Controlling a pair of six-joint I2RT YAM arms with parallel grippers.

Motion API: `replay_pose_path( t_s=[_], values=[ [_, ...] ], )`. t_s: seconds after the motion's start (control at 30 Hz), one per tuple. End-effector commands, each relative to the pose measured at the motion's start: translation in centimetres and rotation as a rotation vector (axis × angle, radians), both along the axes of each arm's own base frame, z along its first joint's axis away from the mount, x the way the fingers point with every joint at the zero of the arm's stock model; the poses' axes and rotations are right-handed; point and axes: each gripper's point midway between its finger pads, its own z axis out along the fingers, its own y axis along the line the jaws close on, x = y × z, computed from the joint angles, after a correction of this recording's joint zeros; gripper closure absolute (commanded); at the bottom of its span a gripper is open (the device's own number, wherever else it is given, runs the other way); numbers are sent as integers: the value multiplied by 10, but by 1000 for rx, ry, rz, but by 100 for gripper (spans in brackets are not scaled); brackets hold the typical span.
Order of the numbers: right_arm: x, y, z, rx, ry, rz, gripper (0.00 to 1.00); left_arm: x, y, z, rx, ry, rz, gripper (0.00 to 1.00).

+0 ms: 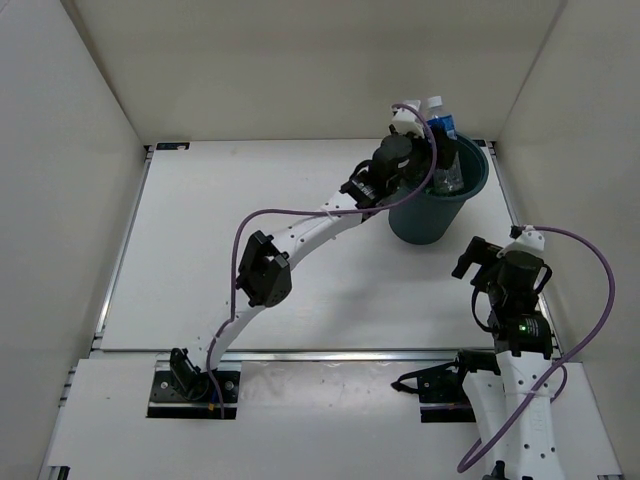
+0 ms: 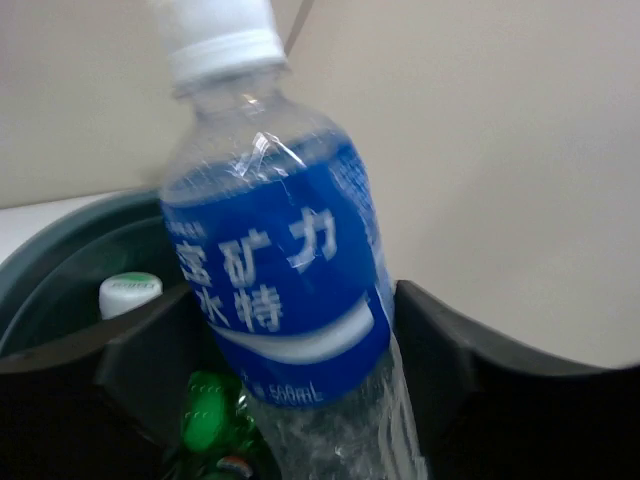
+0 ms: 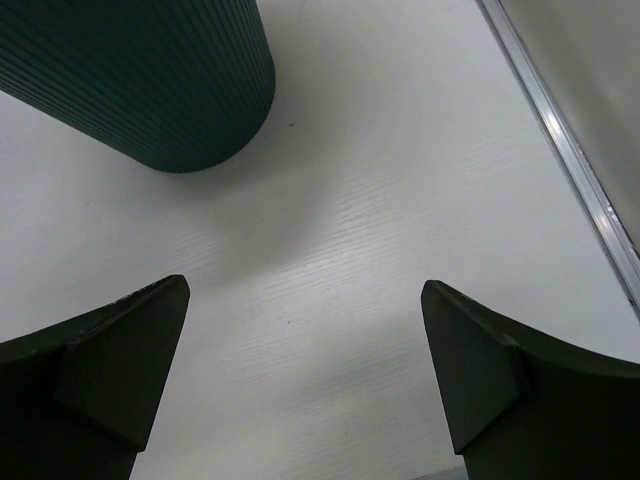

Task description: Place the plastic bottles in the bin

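My left gripper (image 1: 437, 150) is opening around a clear bottle with a blue label and white cap (image 2: 275, 270), upright over the mouth of the dark teal bin (image 1: 432, 215) at the far right of the table. The bottle's cap (image 1: 434, 103) sticks up above the rim. Inside the bin, in the left wrist view, lie a green bottle (image 2: 212, 408) and a bottle with a white cap (image 2: 130, 293); the bin's rim (image 2: 55, 245) shows at the left. My right gripper (image 1: 476, 262) is open and empty over the table just to the near right of the bin (image 3: 150, 80).
White enclosure walls stand close behind and to the right of the bin. A metal rail (image 3: 565, 150) runs along the table's right edge. The left arm (image 1: 300, 225) stretches diagonally across the white table (image 1: 220, 230).
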Motion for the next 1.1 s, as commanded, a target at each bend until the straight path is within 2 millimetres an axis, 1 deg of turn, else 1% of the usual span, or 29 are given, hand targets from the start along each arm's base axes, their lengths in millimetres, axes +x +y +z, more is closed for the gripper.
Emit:
replay_pose_path(
  t_s=[0.0,0.03,0.07,0.1,0.13,0.17,0.2,0.23,0.27,0.3,0.33,0.37,0.4,0.43,0.47,0.5,0.53,0.57,0.6,0.63,0.67,0.7,0.73,0.77,0.8,0.87,0.9,0.97,1.07],
  values=[
    [6,9,2,42,-31,29,1,1,33,108,-188,-141,49,9],
    [7,9,1,43,-30,33,1,-1,30,101,-167,-130,37,2],
    [7,10,-3,54,-14,39,1,-2,30,95,-144,-117,29,1],
    [7,13,-2,66,-9,53,0,-7,30,102,-139,-127,17,2],
    [8,14,-7,72,7,53,1,-4,35,98,-114,-115,22,1],
    [9,12,-3,56,5,53,1,-13,39,109,-95,-121,13,2],
    [10,13,0,53,1,62,0,-16,47,121,-81,-135,16,1],
    [10,12,-3,46,18,61,1,-19,61,133,-53,-134,18,1],
    [11,12,1,36,13,59,1,-26,65,134,-20,-128,10,2],
    [12,12,2,26,20,60,0,-34,76,140,18,-127,17,1],
    [13,10,8,2,0,61,0,-43,92,160,32,-153,34,1],
    [16,11,9,-4,5,67,1,-45,100,144,111,-115,47,1],
    [15,13,11,-2,4,71,1,-52,119,138,165,-74,76,1],
    [15,14,11,-6,9,78,1,-62,145,157,167,-80,110,1],
    [16,20,7,13,31,99,1,-63,155,121,241,7,119,1],
    [18,26,7,17,43,136,1,-69,185,93,314,89,144,1],
    [15,35,0,29,71,179,1,-79,218,70,328,174,169,2],
    [13,39,-4,40,90,194,1,-85,236,49,321,256,190,1],
    [10,46,-16,68,131,223,1,-98,278,18,334,322,229,1],
    [6,62,-22,96,152,285,1,-118,312,35,249,323,255,2],
    [5,68,-23,111,158,307,1,-135,349,-3,250,412,318,1],
    [2,78,-24,124,174,331,0,-153,373,-49,311,518,359,1],
    [3,87,-25,123,187,365,1,-177,404,-70,341,580,395,1],
    [0,91,-27,124,211,369,1,-190,429,-68,320,592,448,1],
    [-1,96,-29,114,244,380,1,-211,447,-94,388,665,485,2],
    [-6,106,-37,76,332,405,1,-253,489,-122,423,759,597,1],
    [-9,111,-38,78,342,418,0,-262,497,-127,412,782,624,1],
    [-13,131,-39,104,359,489,1,-289,524,-138,409,823,700,1],
    [-13,162,-36,175,364,605,1,-305,540,-145,413,842,738,1]
  ],
)
